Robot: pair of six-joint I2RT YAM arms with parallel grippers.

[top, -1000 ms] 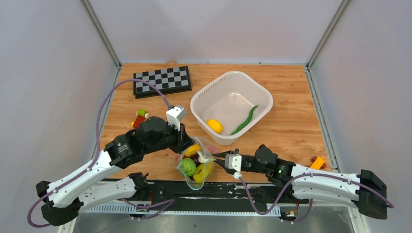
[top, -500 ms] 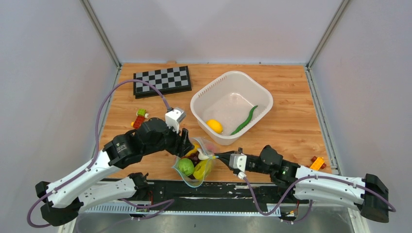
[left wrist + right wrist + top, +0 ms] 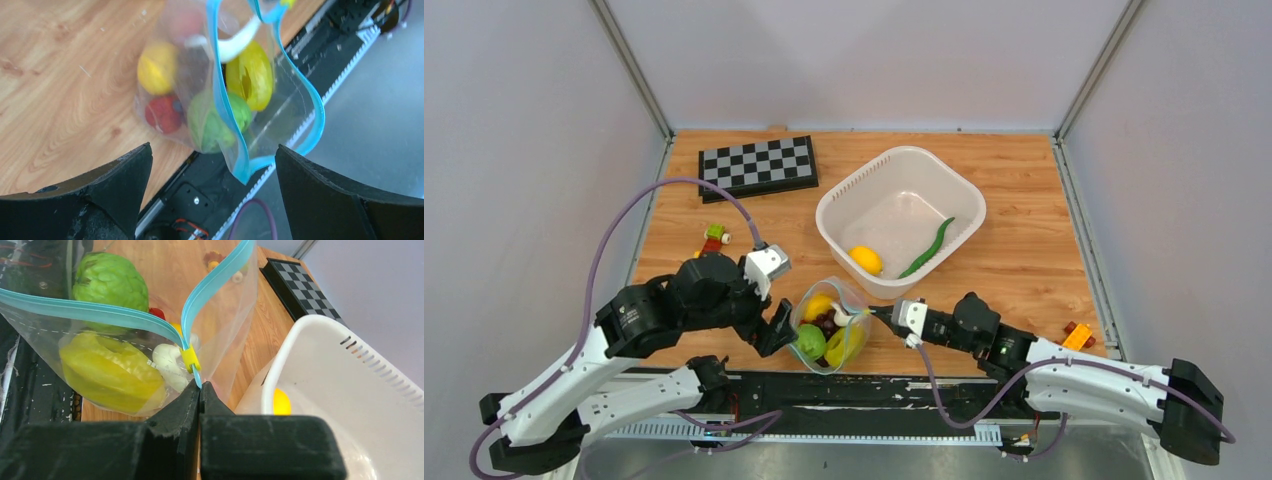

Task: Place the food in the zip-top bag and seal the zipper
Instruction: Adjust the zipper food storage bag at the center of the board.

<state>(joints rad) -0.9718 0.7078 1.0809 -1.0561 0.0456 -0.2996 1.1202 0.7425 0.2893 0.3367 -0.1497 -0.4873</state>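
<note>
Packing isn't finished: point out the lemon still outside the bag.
The lemon in the white basket, beside the green chili; the other yellow lemon already sits inside the zip-top bag.

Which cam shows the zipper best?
Right wrist: the zipper fills the frame, its two blue tracks parted and meeting at the yellow slider. Left wrist shows an open blue loop, cut off at the top. Top shows only a faint rim.

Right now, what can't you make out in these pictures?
- Top view: the block at right, half hidden by the right arm.
- Left wrist: the bag, its top cut off by the upper edge.
- Right wrist: the lemon, mostly hidden by the basket wall and the right pincer.
</note>
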